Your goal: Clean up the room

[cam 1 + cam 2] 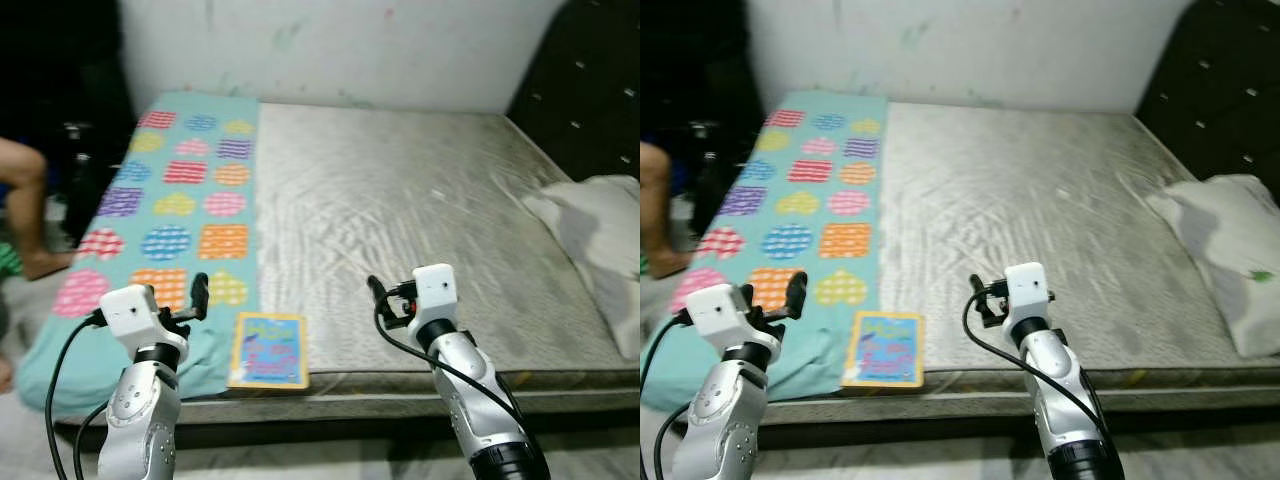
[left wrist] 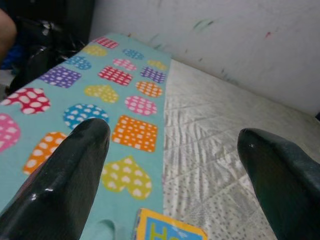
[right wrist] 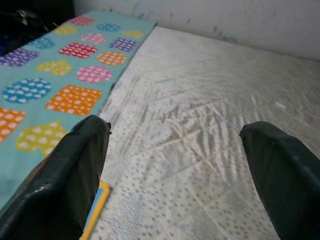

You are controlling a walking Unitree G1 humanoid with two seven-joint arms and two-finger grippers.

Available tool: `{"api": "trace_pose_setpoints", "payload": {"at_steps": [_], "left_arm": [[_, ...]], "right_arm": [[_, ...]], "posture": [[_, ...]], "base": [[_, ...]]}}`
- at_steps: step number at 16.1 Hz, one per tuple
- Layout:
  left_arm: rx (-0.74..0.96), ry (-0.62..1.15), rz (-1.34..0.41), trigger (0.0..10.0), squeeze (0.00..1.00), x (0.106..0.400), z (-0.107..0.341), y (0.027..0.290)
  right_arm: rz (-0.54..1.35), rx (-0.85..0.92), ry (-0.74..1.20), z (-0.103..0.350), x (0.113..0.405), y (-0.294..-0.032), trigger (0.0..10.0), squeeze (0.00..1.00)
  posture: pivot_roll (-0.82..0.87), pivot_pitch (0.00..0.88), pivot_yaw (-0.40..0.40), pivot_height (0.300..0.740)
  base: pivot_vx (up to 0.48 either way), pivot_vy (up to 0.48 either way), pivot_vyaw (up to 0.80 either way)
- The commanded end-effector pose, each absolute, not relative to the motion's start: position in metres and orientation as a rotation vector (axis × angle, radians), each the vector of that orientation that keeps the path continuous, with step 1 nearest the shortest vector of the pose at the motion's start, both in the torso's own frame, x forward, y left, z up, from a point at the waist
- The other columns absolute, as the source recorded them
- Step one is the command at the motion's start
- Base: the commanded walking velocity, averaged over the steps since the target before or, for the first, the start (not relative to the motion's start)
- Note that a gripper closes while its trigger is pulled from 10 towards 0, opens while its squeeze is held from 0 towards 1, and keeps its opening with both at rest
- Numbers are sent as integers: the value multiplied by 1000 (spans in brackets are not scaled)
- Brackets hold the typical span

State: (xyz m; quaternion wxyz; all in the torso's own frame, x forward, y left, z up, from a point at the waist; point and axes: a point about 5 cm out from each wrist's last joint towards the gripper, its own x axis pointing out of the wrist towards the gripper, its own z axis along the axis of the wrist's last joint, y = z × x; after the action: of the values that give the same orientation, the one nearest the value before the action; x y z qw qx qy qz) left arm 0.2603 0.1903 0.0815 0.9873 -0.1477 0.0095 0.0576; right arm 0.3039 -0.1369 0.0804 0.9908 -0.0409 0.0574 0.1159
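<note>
A colourful children's book (image 1: 268, 350) lies flat at the near edge of the bed, half on the teal blanket (image 1: 180, 210) with bright hearts and squares. My left gripper (image 1: 199, 293) hovers just left of the book, open and empty. In the left wrist view its fingers (image 2: 75, 165) stand wide apart above the book's corner (image 2: 165, 230). My right gripper (image 1: 378, 296) is held over the bare grey mattress (image 1: 420, 200), to the right of the book, also open with nothing in it. The book's edge (image 3: 95, 210) shows low beside one right finger.
A white pillow (image 1: 600, 235) lies at the bed's right side by the dark headboard (image 1: 590, 80). A person's bare leg (image 1: 25, 205) stands on the floor left of the bed. A white wall runs behind the bed.
</note>
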Motion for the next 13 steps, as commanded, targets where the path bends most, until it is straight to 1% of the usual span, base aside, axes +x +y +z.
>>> {"api": "trace_pose_setpoints", "payload": {"at_steps": [1,3,4,13], "left_arm": [[-307,8,94,10000,0,263,85,182],[-270,10,81,10000,0,264,85,182],[-303,1,48,10000,0,263,86,178],[-306,5,39,10000,0,262,88,178]], "right_arm": [[212,-92,116,81,304,-146,10000,0],[219,-91,114,81,305,-145,10000,0],[225,-93,112,82,305,-144,10000,0],[220,-88,112,81,304,-144,10000,0]], "posture": [[-68,24,-42,740],[-66,24,-43,740],[-66,24,-42,740],[-66,45,-37,740]], "base": [[0,0,0],[0,0,0],[0,0,0],[345,0,0]]}}
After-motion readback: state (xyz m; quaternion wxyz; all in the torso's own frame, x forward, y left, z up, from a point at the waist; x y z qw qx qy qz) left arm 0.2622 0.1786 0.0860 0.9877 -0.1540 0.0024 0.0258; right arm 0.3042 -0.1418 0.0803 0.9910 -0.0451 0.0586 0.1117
